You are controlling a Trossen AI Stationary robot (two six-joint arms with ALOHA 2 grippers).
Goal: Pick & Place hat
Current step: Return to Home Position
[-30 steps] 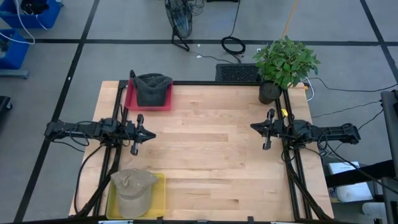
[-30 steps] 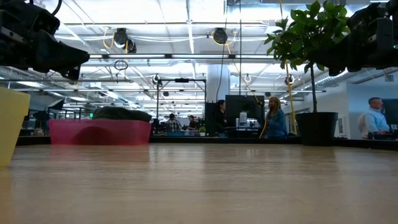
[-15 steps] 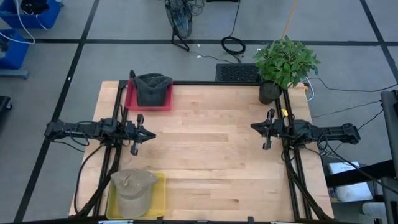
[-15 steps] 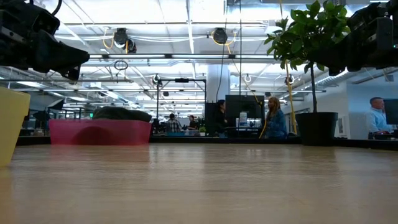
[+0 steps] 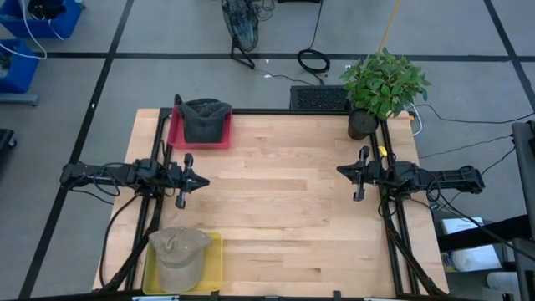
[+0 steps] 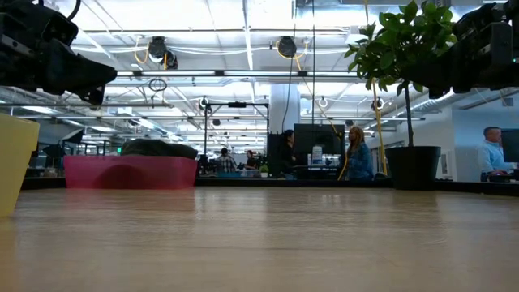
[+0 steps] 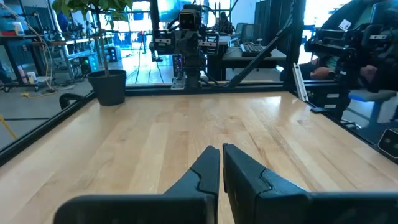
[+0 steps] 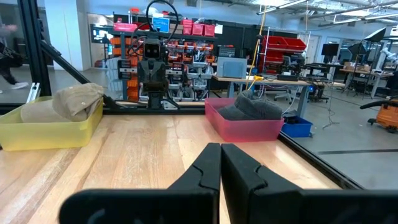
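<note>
- brown cap (image 5: pixel 178 249) sits in yellow bin (image 5: pixel 214 263), lower left of high view
- left hand (image 5: pixel 203 179) mid-left over worktop (image 5: pixel 284 209), fingers together
- right hand (image 5: pixel 341 170) mid-right, fingers together
- dark cap (image 5: pixel 205 119) in pink bin (image 5: pixel 219 142), upper left

Both arms are dark, close to black all over. The left arm (image 5: pixel 117 174) and the right arm (image 5: pixel 430 177) are slender jointed links, with thin black cables (image 5: pixel 94 186) looping loosely alongside them. Each ends in a blocky wrist with short crosswise parts. Seen from the wrists, the left gripper (image 7: pixel 221 158) and the right gripper (image 8: pixel 220 155) each carry two matte black fingers (image 7: pixel 205 175). These are angular and stepped, tapering to narrow tips above a broad, rounded black base. In the low view the arms show as bulky dark housings.
</note>
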